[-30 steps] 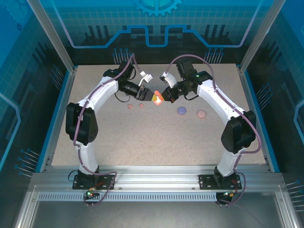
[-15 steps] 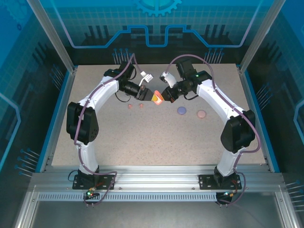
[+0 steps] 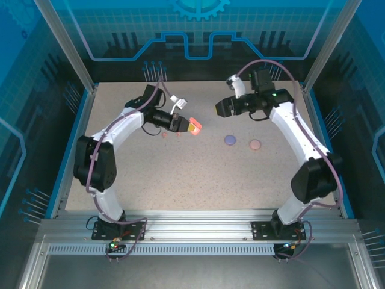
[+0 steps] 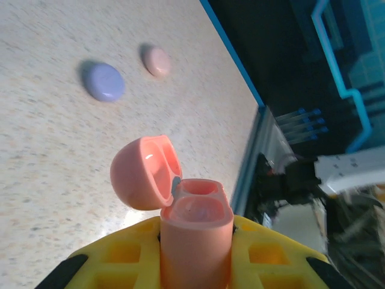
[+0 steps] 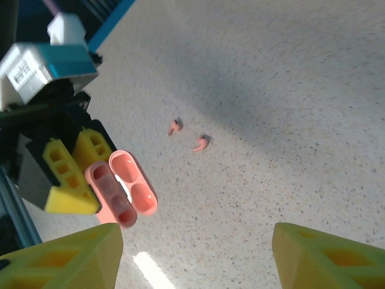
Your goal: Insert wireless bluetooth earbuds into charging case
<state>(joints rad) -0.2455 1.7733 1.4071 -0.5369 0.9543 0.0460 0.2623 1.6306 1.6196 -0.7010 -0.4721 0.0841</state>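
Left gripper is clamped on the red-orange case, lid flipped open. Right gripper hangs wide and empty. Matching earbuds lie on the table near the case. They look tiny, light and slick, so I'd pinch across the body.

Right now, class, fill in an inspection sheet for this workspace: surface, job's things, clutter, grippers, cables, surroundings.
Surface: speckled beige tabletop.
Job's things: salmon plastic charging case, lid open, wells look empty; two red-orange earbuds lying apart on the table; closed purple oval case beside closed pink oval case.
Clutter: nothing seen.
Grippers: left gripper shut on the salmon case; right gripper open, holding nothing.
Cables: purple cables run along both arms.
Surroundings: blue-lit clear panels, aluminium frame.
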